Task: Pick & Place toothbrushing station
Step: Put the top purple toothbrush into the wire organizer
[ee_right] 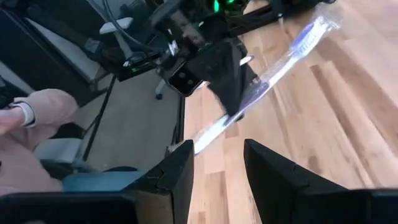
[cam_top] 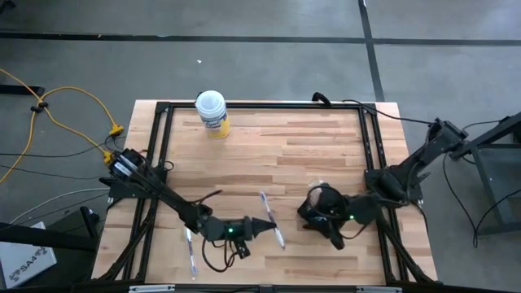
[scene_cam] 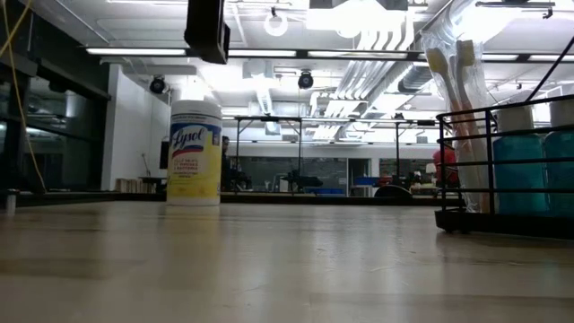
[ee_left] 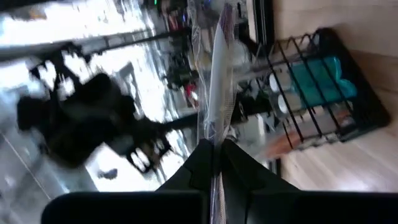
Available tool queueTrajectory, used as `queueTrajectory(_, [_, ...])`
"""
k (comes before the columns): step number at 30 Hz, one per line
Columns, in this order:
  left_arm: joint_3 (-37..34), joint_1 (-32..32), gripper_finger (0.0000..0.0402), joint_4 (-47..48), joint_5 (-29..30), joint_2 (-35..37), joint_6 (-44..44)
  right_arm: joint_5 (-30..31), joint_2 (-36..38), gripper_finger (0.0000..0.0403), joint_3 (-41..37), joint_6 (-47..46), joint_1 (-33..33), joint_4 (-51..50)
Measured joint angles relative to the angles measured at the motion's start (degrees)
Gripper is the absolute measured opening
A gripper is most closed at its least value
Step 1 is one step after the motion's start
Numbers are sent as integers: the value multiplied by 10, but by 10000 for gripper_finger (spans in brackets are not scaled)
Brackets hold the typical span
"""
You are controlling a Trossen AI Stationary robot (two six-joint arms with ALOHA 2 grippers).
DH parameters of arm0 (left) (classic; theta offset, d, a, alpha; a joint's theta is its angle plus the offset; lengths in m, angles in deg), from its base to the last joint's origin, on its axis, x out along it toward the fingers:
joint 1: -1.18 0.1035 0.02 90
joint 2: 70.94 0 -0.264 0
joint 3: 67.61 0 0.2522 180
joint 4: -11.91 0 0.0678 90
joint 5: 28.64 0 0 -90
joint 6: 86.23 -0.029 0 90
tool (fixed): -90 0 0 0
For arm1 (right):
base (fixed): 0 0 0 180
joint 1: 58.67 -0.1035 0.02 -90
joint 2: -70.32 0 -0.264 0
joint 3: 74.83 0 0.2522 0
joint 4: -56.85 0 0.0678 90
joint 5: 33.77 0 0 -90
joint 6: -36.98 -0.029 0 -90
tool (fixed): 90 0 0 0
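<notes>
The toothbrushing station (scene_cam: 502, 193) is a black wire rack with teal bottles and wrapped brushes upright in it. It stands on the table's right half (cam_top: 316, 199) and also shows in the left wrist view (ee_left: 323, 99). My left gripper (cam_top: 264, 226) is near the table's front middle, shut on a clear-wrapped toothbrush (cam_top: 273, 220). My right gripper (ee_right: 214, 165) hovers by the station, open, with nothing between its fingers, and faces the left gripper. My left gripper pinches the wrapped toothbrush near its middle (ee_left: 216, 134) between its two fingers (ee_left: 242, 168). The fingers come level from the table's left and lie across the brush. The brush (ee_right: 273, 68) sticks out to both sides of the fingers, above the table top.
A white-lidded, yellow-labelled canister (cam_top: 212, 112) stands at the back of the table, left of centre. Another wrapped toothbrush (cam_top: 190, 254) lies near the front left. A black frame (cam_top: 159, 163) borders the table. A person's hand (ee_right: 25, 124) shows beyond the table's edge.
</notes>
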Motion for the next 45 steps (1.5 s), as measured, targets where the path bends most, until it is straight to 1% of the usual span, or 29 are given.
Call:
queueTrajectory(2, [0, 0, 7, -2, -17, -2, -30, -26, -7, 133, 0, 1, 16, 12])
queueTrajectory(9, [0, 0, 7, -65, -136, -5, -103, -106, -28, 133, 0, 2, 62, 38])
queueTrajectory(13, [0, 8, 7, -78, -208, -5, -105, -161, -49, 133, 0, 2, 86, 61])
queueTrajectory(17, [0, 16, 7, -77, -276, -5, -76, -227, -74, 133, 0, 2, 105, 103])
queueTrajectory(19, [0, 18, 7, -77, -298, -5, -69, -258, -88, 133, 0, 1, 111, 126])
queueTrajectory(22, [0, 19, 7, -75, -309, -5, -69, -291, -104, 133, 0, -2, 117, 159])
queueTrajectory(26, [0, 19, 7, -72, -332, -5, -67, -303, -115, 133, 0, -3, 118, 181])
queueTrajectory(32, [0, 19, 7, -72, -358, -5, -95, -301, -118, 133, 0, -4, 123, 188])
queueTrajectory(38, [0, 34, 7, -72, -370, -5, -99, -298, -118, 133, 0, -4, 124, 195])
queueTrajectory(45, [0, 57, 7, -72, -410, -5, -91, -286, -118, 133, 0, -3, 125, 193])
